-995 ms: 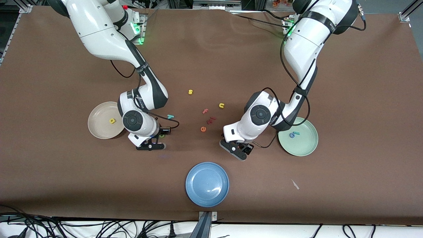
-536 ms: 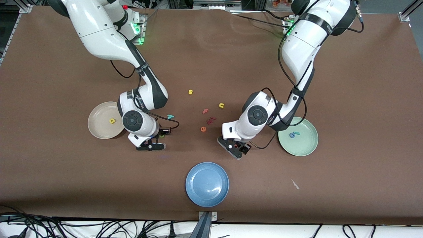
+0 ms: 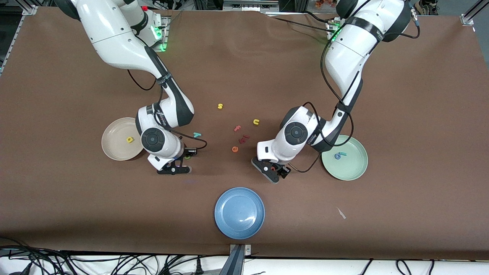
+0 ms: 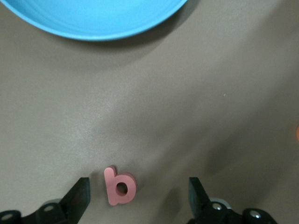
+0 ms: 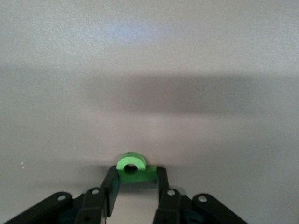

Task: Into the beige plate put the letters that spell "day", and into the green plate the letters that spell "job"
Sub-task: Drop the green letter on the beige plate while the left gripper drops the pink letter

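My right gripper [image 5: 137, 176] [image 3: 185, 159] is down at the table beside the beige plate [image 3: 114, 151], shut on the green a [image 5: 133, 166] [image 3: 187, 156]. A yellow d [image 3: 130, 139] lies in that plate. The teal y [image 3: 197, 134] lies on the cloth beside the right hand. Low over the table, my left gripper [image 4: 139, 192] [image 3: 272, 170] stands open around the salmon b [image 4: 120, 186] [image 3: 273, 168], which lies flat close to one finger. The green plate [image 3: 349, 172] holds the blue o [image 3: 337, 156] and the teal j [image 3: 343, 154].
A blue plate [image 3: 239, 212] [image 4: 93, 18] sits nearer the front camera, between the two hands. Loose letters lie mid-table: yellow s [image 3: 220, 106], yellow u [image 3: 256, 122], pink f [image 3: 237, 128], a red piece [image 3: 244, 138], orange e [image 3: 235, 149].
My right gripper's fingers have closed in onto the green a. The left hand has shifted slightly toward the right arm's end of the table and settled over the b.
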### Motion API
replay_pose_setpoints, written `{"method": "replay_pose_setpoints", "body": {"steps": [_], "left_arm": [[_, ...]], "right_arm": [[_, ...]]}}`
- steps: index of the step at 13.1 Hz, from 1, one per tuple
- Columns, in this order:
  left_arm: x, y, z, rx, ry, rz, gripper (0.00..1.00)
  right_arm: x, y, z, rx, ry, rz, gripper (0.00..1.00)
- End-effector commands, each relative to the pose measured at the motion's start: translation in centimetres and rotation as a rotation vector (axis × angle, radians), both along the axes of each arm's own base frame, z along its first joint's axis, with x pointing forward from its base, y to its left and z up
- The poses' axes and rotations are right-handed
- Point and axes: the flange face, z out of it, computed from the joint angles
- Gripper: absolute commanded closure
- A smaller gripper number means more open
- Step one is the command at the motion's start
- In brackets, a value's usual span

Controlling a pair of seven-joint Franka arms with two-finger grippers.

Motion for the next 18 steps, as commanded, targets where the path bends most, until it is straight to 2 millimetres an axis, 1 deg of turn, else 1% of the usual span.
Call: {"method": "replay_pose_setpoints", "body": {"steps": [1,2,3,4,5,6,7,8,9,11,12,13,14,15,16,17,18], "left_arm": [[-0.2,0.3,-0.6,0.020,-0.013,-0.024,0.13],[-0.1,0.4,-0.6,0.017,-0.018,-0.022,0.15],[-0.1,0.5,-0.7,0.016,-0.019,-0.021,0.27],[-0.1,0.6,-0.7,0.015,-0.018,-0.019,0.42],[0.0,0.7,-0.7,0.014,-0.020,-0.017,0.51],[-0.1,0.9,-1.0,0.017,-0.014,-0.015,0.66],[-0.2,1.1,-1.3,0.022,-0.008,-0.014,0.81],[-0.1,1.3,-1.1,0.020,-0.009,-0.010,0.96],[0.0,1.4,-0.9,0.020,-0.010,-0.007,1.00],[0.2,1.6,-0.3,0.020,-0.009,0.006,1.00],[0.5,1.7,0.8,0.017,-0.019,0.009,1.00],[0.7,2.2,2.0,0.022,-0.010,0.017,1.00],[0.5,2.2,3.4,0.037,0.019,0.020,1.00],[0.2,2.4,5.0,0.062,0.051,0.023,1.00],[-0.1,2.9,6.3,0.093,0.092,0.033,1.00],[-0.6,3.5,7.5,0.129,0.137,0.042,1.00],[-0.5,5.1,8.3,0.169,0.180,0.057,1.00]], "right_arm": [[0.5,0.4,-0.9,0.017,0.004,-0.021,0.69],[0.5,0.4,-0.8,0.019,0.002,-0.014,0.71],[0.5,0.5,-0.2,0.020,0.004,-0.011,0.72],[0.8,0.5,0.2,0.024,-0.002,-0.012,0.74],[0.8,0.4,0.2,0.023,-0.001,-0.013,0.75],[0.8,0.6,0.7,0.024,-0.005,-0.011,0.75],[0.8,0.3,1.4,0.020,0.003,0.001,0.75],[0.8,-0.5,2.3,0.009,0.032,0.005,0.76],[0.4,-0.8,3.7,0.004,0.046,0.021,0.76],[-0.6,-3.1,5.3,-0.018,0.051,0.033,0.76],[-1.1,-4.5,6.1,-0.022,0.050,0.063,0.76],[-1.8,-6.4,6.7,-0.032,0.055,0.082,0.76],[-2.6,-7.7,7.7,-0.038,0.058,0.120,0.76],[-3.2,-9.6,8.3,-0.045,0.065,0.133,0.76],[-3.8,-11.7,8.6,-0.046,0.074,0.169,0.76],[-4.4,-13.7,8.1,-0.052,0.090,0.190,0.76],[-4.4,-16.0,7.6,-0.061,0.103,0.197,0.76]]}}
